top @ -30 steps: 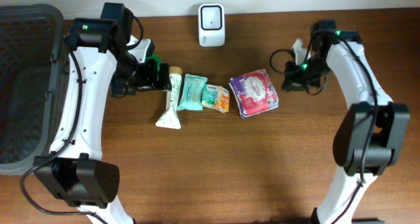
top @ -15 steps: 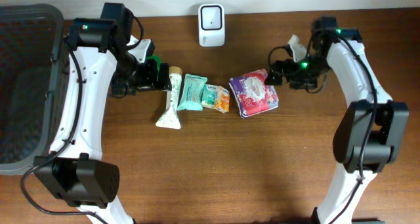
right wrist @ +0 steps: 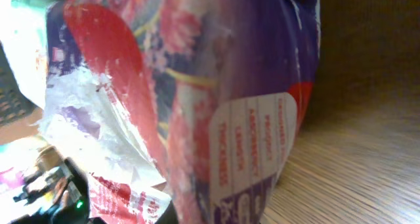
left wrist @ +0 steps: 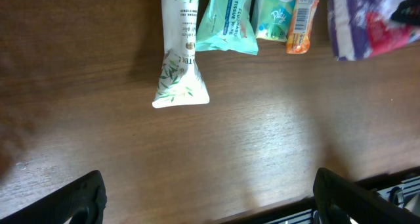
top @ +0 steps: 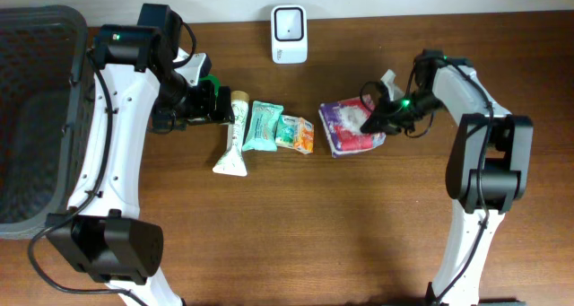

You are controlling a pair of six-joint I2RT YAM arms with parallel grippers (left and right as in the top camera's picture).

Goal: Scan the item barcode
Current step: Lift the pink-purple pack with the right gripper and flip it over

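— Where is the purple-and-red tissue pack point(top: 352, 129)?

— Flat on the wooden table point(top: 296, 225), at the right end of the row of items, below and to the right of the white scanner point(top: 289, 34) at the far edge. The right gripper point(top: 369, 118) is closed against the pack's upper right edge. I cannot tell whether it pinches the wrapper.

— What crowds it?

— Just left lie a small green-and-orange packet point(top: 296, 134), a teal wipes pack point(top: 263, 126) and a white tube point(top: 235, 135). The left gripper point(top: 213, 102) hangs wide open beside the tube's cap. Open wood runs from the row to the near edge. A dark basket point(top: 36, 73) fills the far left side.
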